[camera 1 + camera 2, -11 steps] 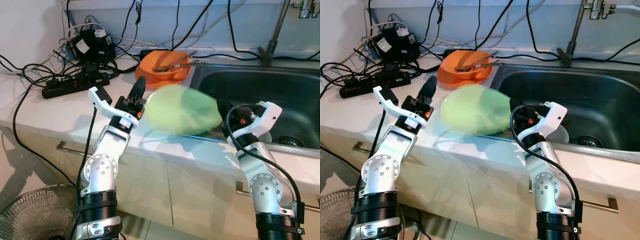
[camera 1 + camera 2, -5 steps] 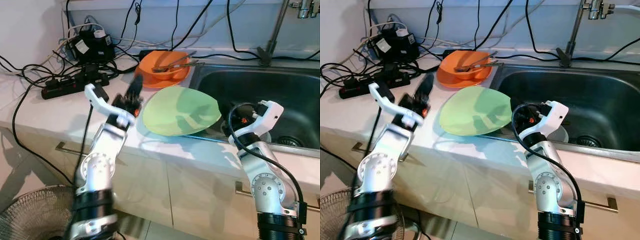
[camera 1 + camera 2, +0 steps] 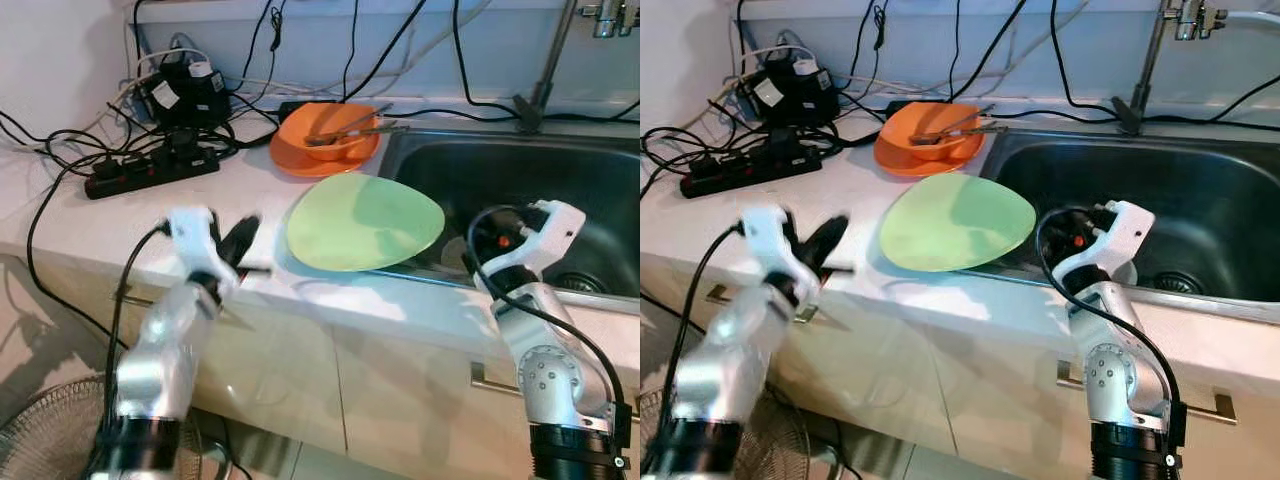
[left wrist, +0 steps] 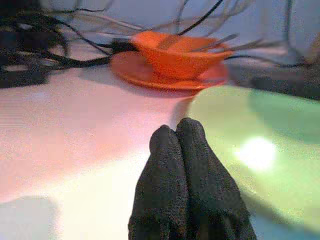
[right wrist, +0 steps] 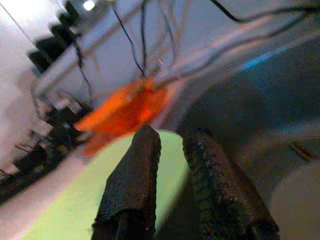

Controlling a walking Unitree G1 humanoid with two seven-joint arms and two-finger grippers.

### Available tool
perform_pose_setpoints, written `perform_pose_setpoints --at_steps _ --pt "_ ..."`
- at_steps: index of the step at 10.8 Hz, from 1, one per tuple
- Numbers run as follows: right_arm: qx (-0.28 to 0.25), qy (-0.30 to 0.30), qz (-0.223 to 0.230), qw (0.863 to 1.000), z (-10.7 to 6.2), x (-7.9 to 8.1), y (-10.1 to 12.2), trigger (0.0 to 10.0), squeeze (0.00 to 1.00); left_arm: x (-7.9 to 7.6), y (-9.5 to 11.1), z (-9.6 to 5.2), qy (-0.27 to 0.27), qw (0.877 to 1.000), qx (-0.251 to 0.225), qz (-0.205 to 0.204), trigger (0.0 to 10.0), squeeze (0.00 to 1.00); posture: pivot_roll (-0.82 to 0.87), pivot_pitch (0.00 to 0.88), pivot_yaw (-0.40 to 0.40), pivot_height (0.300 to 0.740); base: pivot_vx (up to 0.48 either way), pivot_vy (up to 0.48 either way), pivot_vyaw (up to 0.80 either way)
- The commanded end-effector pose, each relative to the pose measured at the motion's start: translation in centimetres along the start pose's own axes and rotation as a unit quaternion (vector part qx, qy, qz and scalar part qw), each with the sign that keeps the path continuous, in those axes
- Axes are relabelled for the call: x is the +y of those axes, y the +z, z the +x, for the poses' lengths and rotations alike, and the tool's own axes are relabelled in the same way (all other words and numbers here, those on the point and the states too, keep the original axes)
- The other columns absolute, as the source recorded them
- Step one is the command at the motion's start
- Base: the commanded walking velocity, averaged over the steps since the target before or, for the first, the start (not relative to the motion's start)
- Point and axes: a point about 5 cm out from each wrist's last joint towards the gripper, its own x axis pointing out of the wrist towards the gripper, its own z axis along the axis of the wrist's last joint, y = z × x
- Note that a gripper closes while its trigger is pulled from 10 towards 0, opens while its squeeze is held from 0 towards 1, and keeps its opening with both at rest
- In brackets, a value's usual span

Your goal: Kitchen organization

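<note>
Green plate [image 3: 362, 221] flat on tabletop [image 3: 120, 215] at sink [image 3: 560, 180] edge, between left hand [image 4: 184, 145], fingers pressed together just beside it, and right hand [image 5: 170, 150], narrowly parted.

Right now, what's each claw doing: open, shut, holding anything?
Left claw: shut, holding nothing, beside the green plate.
Right claw: slightly open, holding nothing, at the sink edge.
</note>
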Motion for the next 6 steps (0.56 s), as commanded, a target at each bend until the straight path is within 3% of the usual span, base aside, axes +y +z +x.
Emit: perform_pose_setpoints --at_steps 1,3,4,6 --pt "0.002 -0.003 -0.007 1.000 0.2 0.0 -0.1 10.0 0.00 0.1 0.4 0.0 0.006 1.000 -0.012 0.020 10.0 0.00 0.03 0.000 0.129 0.740 0.000 0.000 0.00" --pt "-0.009 -0.016 -0.090 0.996 0.0 -0.6 -0.2 10.0 0.00 -0.5 0.6 -0.5 0.025 0.996 -0.071 0.057 10.0 0.00 0.03 0.000 0.130 0.740 0.000 0.000 0.00" --pt "-0.009 -0.018 -0.102 0.995 -0.1 -0.8 -0.4 10.0 0.00 -0.5 0.5 -0.8 0.028 0.993 -0.085 0.082 10.0 0.00 0.03 0.000 0.131 0.740 0.000 0.000 0.00" --pt "-0.004 -0.015 -0.076 0.997 0.0 -1.0 -0.5 10.0 0.00 -0.2 -0.8 -1.9 0.040 0.987 -0.083 0.133 10.0 0.00 0.03 0.000 0.130 0.740 0.000 0.000 0.00"
